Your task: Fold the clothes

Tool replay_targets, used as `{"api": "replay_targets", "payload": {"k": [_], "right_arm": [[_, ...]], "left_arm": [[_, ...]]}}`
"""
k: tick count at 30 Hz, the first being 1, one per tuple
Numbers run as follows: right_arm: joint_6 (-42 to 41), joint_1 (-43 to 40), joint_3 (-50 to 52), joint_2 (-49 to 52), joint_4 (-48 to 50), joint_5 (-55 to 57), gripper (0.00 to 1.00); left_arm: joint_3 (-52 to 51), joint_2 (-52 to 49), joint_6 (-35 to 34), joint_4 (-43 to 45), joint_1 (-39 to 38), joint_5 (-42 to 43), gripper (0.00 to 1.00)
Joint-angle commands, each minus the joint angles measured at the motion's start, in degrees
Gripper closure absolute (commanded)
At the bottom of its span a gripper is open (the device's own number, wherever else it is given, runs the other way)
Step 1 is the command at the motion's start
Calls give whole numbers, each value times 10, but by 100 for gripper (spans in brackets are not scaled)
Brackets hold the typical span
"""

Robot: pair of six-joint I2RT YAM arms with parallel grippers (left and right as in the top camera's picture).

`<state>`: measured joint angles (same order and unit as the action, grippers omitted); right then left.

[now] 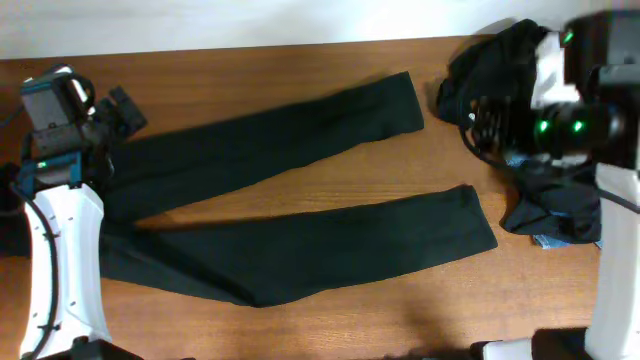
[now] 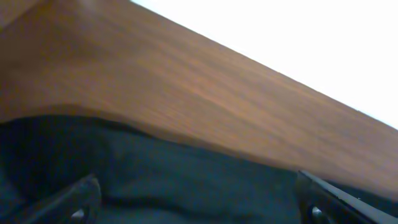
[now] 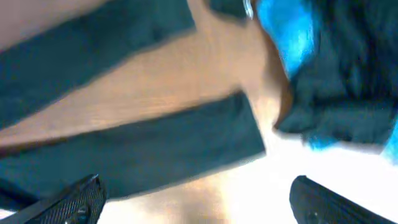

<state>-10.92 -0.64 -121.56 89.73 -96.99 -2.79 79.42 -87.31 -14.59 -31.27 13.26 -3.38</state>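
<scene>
As I look down on the table (image 1: 300, 190), long black trousers (image 1: 300, 250) lie across it, legs splayed toward its right end with bare wood between them. A rumpled dark heap (image 1: 490, 62) with a blue scrap (image 3: 289, 34) crowds the table's right end; my left gripper (image 2: 199, 202) at its left end and right gripper (image 3: 202, 199) at its right both gape empty.

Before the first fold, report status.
Left gripper open, high over black trousers, waist end. Right gripper open, empty. Trousers flat, legs splayed, unfolded. Clothes pile heaped beside cuffs.

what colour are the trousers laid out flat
The long fabric trousers are black; clearest in the overhead view.
</scene>
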Motion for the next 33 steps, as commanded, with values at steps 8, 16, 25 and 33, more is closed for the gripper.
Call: {"api": "replay_targets", "payload": {"k": [8,16,25,33], "right_arm": [[-71,-115,335,-92,47,-38,1],[3,-175,525,-102,155,-119,1],[14,-177,657,-99,306,-138,1],[-33,-177,732,-75,430,-87,0]], "left_arm": [[7,11,15,-1,-6,6,1],[7,3,15,-2,-6,6,1],[5,-8,15,-8,-6,6,1],[5,-9,15,-12,-6,3,1]]}}
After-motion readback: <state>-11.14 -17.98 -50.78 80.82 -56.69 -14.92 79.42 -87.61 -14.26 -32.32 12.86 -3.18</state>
